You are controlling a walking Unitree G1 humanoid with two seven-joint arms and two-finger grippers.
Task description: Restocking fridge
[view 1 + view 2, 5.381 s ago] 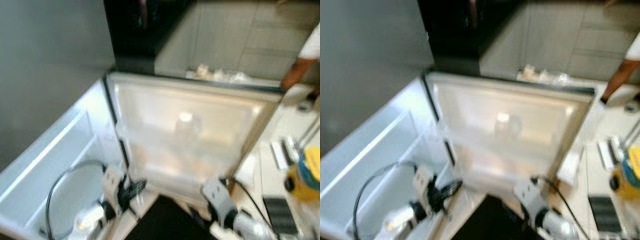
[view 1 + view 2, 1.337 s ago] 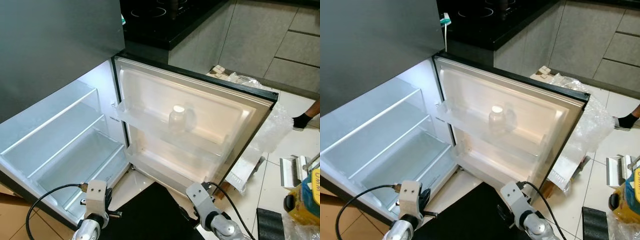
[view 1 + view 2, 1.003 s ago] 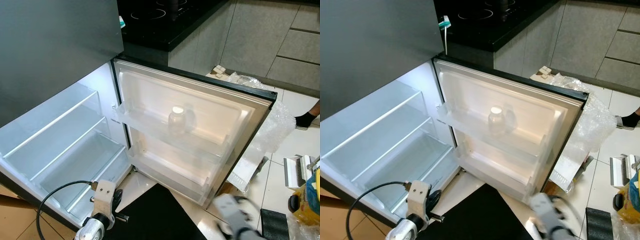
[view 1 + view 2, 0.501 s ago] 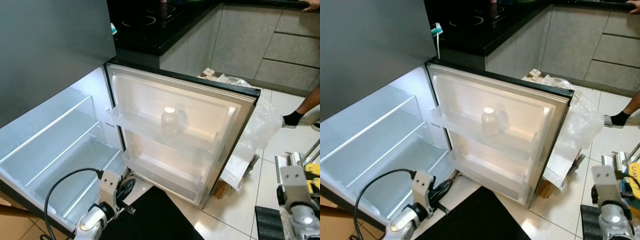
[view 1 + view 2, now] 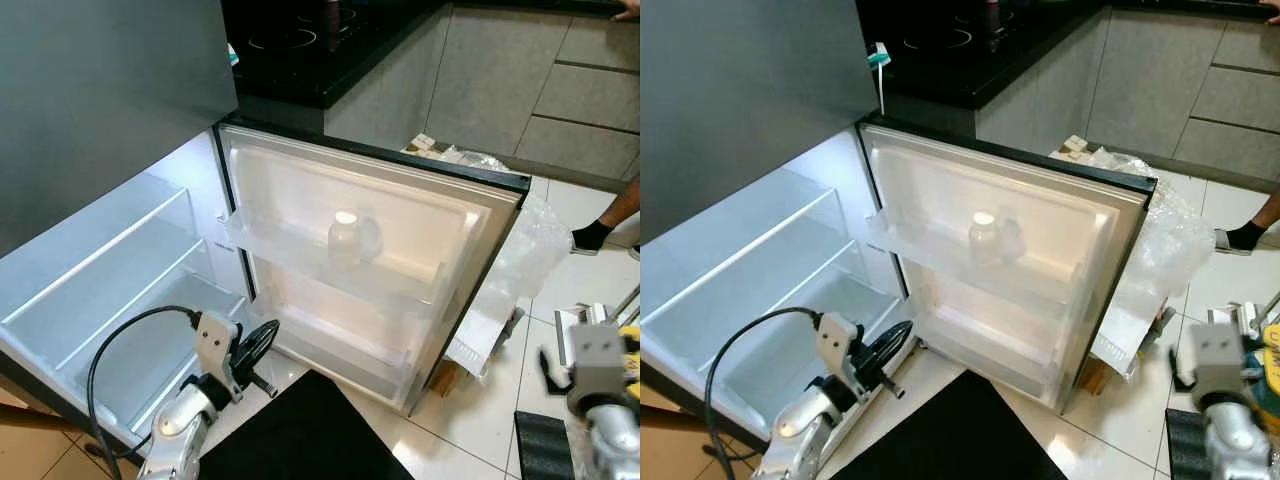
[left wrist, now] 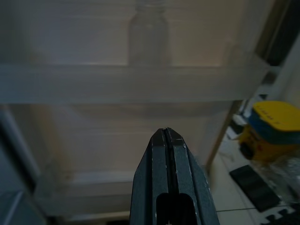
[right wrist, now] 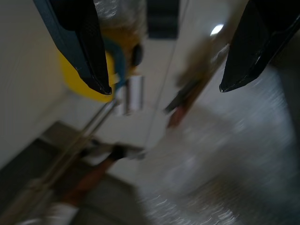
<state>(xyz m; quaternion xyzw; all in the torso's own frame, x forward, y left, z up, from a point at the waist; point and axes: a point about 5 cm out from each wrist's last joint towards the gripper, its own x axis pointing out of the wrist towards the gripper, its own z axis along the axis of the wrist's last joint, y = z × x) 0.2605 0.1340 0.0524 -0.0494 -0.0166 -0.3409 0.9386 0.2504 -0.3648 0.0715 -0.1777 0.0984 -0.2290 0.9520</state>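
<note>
The fridge [image 5: 120, 300] stands open with bare lit shelves. Its door [image 5: 370, 260] is swung out, and a clear jar with a white lid [image 5: 345, 237] sits on the upper door shelf [image 5: 300, 255]. My left gripper [image 5: 265, 338] is low in front of the compartment, near the door's hinge side. In the left wrist view its fingers [image 6: 166, 140] are pressed together, empty, pointing at the door shelves below the jar [image 6: 149, 33]. My right gripper [image 7: 164, 89] is open and holds nothing, off to the right near a yellow container [image 7: 86, 75].
A black mat [image 5: 300, 430] lies on the tiled floor before the fridge. Bubble wrap [image 5: 530, 250] and packaging lie right of the door. A person's foot [image 5: 592, 236] is at the right edge. A black cooktop counter [image 5: 310, 45] and grey cabinets [image 5: 500, 80] stand behind.
My right arm has swung from below the door out to the far right. My left gripper has risen a little toward the door's hinge side. The camera shifted slightly.
</note>
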